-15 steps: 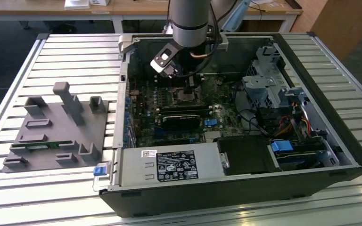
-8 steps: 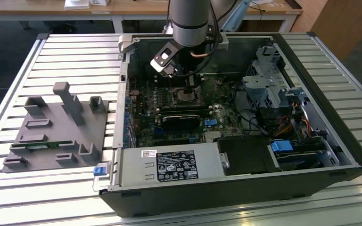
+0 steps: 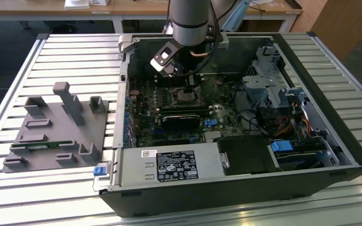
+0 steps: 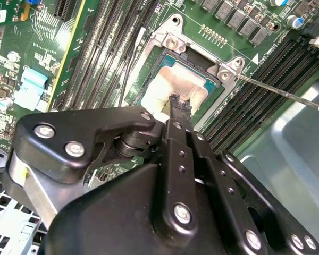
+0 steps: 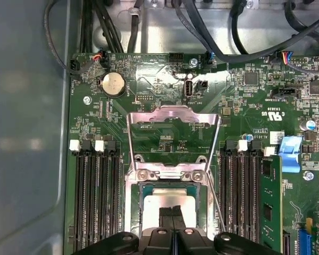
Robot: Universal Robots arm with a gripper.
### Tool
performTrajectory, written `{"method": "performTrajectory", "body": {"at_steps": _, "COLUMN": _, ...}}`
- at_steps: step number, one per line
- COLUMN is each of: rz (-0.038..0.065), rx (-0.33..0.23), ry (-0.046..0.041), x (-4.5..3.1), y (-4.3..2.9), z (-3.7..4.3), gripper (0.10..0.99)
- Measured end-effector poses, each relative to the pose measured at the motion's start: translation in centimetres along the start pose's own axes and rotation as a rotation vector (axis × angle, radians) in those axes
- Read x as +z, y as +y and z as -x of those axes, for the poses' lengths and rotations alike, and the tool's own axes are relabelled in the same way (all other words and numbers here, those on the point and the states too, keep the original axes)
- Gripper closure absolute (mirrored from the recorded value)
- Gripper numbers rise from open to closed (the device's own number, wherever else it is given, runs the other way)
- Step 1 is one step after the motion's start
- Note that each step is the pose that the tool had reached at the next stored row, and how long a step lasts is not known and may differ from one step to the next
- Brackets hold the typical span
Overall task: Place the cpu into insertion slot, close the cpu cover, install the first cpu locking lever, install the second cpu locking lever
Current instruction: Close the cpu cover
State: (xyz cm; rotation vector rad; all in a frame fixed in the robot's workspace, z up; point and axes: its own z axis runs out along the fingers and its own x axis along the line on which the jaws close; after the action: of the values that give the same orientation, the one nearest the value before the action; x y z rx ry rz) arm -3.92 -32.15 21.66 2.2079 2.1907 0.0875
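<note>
The end effector [image 4: 179,105] is clenched: in both wrist views its two dark fingertips [image 5: 166,215] are pressed together with nothing visible between them. It points straight down into the open computer case [image 3: 350,157].

Directly under the tips lies the cpu [image 4: 167,87]. It sits flat inside the insertion slot [image 5: 132,207], its top smeared with pale paste, and the tips look to be touching it or hanging just above it; which of the two I cannot tell.

Past the tips, beyond the slot's hinged edge, the cpu cover [image 5: 173,112] stands swung open, tilted up over the green board, its window showing the board beneath. Its free edge points away from the end effector, so judging by this it has to swing back toward the tips to shut.

Just beside the slot, a thin locking lever [image 4: 276,91] runs outward from one corner, unlatched. Long black memory slots [image 5: 95,202] flank the socket, parallel to its sides.

Farther out, there is white silkscreen lettering on the board and a printed white label [image 3: 175,165] on the power supply; I leave both unread. A grey fixture [image 3: 55,132] rests well apart on the slatted worktop [image 3: 74,52].
</note>
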Motion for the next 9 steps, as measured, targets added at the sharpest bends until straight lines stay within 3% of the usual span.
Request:
{"method": "performTrajectory", "body": {"at_steps": 3, "rz": 0.000, "rx": 0.000, "ry": 0.0000, "x": -0.53, "y": 0.03, "z": -0.01, "gripper": 0.980}}
{"method": "performTrajectory", "body": {"at_steps": 9, "rz": 0.000, "rx": 0.000, "ry": 0.0001, "x": -2.74, "y": 0.17, "z": -0.05, "gripper": 0.980}}
